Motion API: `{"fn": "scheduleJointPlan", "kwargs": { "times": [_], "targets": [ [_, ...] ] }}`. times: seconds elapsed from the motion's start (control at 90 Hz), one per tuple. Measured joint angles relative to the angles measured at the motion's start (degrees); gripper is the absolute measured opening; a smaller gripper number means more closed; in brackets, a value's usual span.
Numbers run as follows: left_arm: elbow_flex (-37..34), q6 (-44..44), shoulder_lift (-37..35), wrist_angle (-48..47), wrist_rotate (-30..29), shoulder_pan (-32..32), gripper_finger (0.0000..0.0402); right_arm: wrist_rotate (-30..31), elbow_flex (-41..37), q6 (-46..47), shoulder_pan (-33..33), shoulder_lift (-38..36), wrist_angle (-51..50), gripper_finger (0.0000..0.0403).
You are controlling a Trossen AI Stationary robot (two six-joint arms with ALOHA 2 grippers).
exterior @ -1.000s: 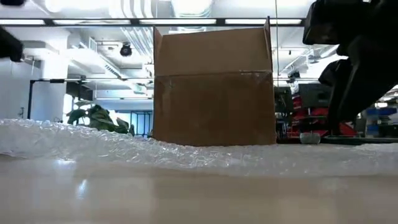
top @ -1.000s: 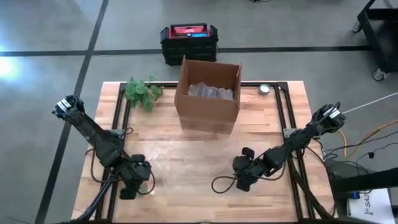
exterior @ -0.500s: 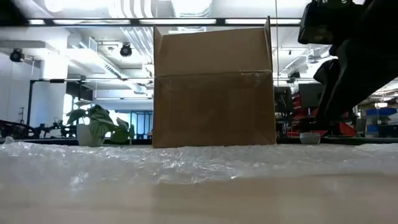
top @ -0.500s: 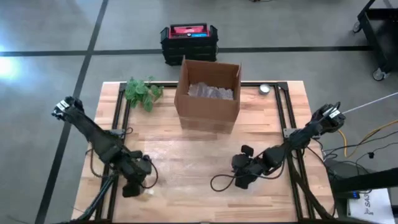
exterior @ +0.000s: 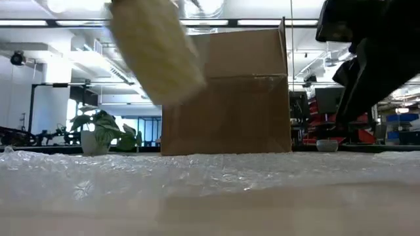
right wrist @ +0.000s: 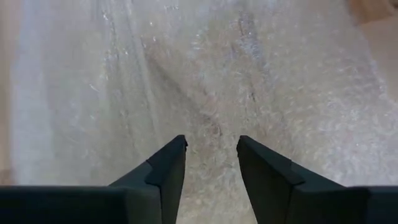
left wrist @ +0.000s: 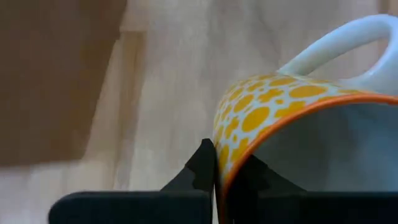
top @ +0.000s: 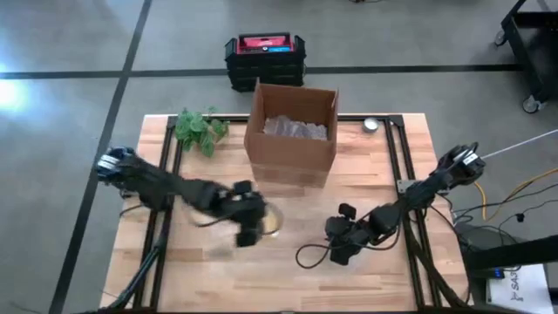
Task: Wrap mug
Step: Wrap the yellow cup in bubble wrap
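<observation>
The mug [left wrist: 292,118], yellow-dotted with an orange rim and a white handle, hangs in the air above the table's middle, and my left gripper [top: 248,228] is shut on it. In the low view the mug [exterior: 156,56] shows blurred and tilted, high in front of the box. A clear sheet of bubble wrap [exterior: 210,172] lies flat on the table's near half. My right gripper [right wrist: 211,158] stands open low over the bubble wrap [right wrist: 205,81], at the near right [top: 338,251]. My left gripper holds the mug by its wall at the rim [left wrist: 225,146]. One finger [left wrist: 202,167] is on the outside and the other is inside the mug's mouth. The mug is lifted clear of the table and tilted, its handle [left wrist: 336,40] on the side away from the fingers.
An open cardboard box [top: 292,131] with bubble wrap inside stands at the far middle of the table. A small potted plant [top: 200,129] is at the far left, and a small round thing [top: 371,125] at the far right. A cable loops near my right gripper.
My left gripper has swung from the near left corner toward the table's middle and upward, carrying the mug clear of the table. The left part of the bubble wrap, raised a second ago, has settled flat.
</observation>
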Motion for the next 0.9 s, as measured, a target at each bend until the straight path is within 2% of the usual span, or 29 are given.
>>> {"fn": "scheduleJointPlan", "kwargs": {
  "times": [0.189, 0.378, 0.533, 0.722, 0.9],
  "targets": [
    [8.0, 7.4, 13.3, -0.3, 5.6, 5.3, 0.0001, -0.9, 2.0, -0.8, 0.8, -2.4, -3.8, 0.0108],
    [16.0, 9.6, 20.1, -4.3, 9.9, 6.8, 0.0014, -1.3, 2.5, -0.2, 1.0, -3.4, -5.8, 0.0091],
    [17.4, 10.5, 22.0, -5.7, 10.2, 6.9, 0.0072, -4.2, 2.5, -0.1, 1.0, -3.3, -5.6, 0.0079],
    [22.2, 11.9, 21.2, -7.8, 10.2, 7.5, 0.0154, -4.7, 2.5, -0.2, 1.0, -3.5, -6.0, 0.0068],
    [26.2, 11.5, 16.9, -11.1, 9.2, 7.0, 0.021, -9.2, 6.3, 1.2, 1.4, -5.1, -16.5, 0.0058]
  ]
}}
